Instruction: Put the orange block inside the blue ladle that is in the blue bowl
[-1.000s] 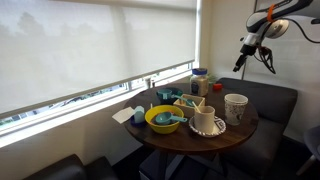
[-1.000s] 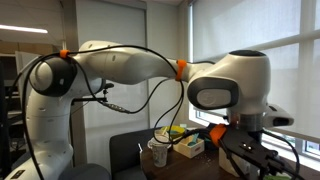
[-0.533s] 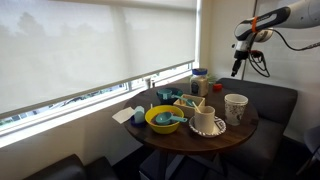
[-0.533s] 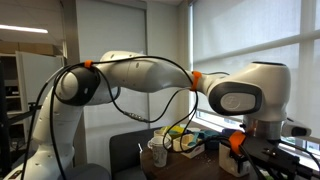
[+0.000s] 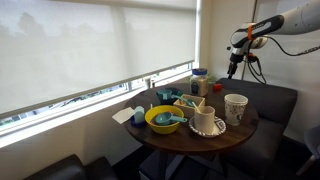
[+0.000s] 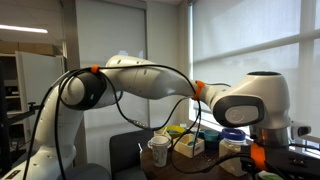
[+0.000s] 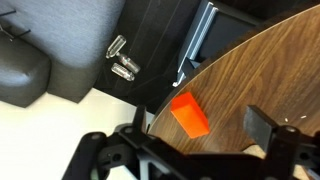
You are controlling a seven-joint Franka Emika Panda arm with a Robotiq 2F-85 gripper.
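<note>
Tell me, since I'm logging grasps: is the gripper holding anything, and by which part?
Nothing is held. The gripper is open and empty; the orange block lies free on the table.

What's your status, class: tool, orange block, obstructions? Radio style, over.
Tool open, empty, raised above the table. Orange block lying on the wood near the table edge, untouched. Nothing between tool and block.

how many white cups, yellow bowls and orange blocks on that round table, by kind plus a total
white cups: 2
yellow bowl: 1
orange block: 1, near the table's edge in the wrist view
total: 4
</note>
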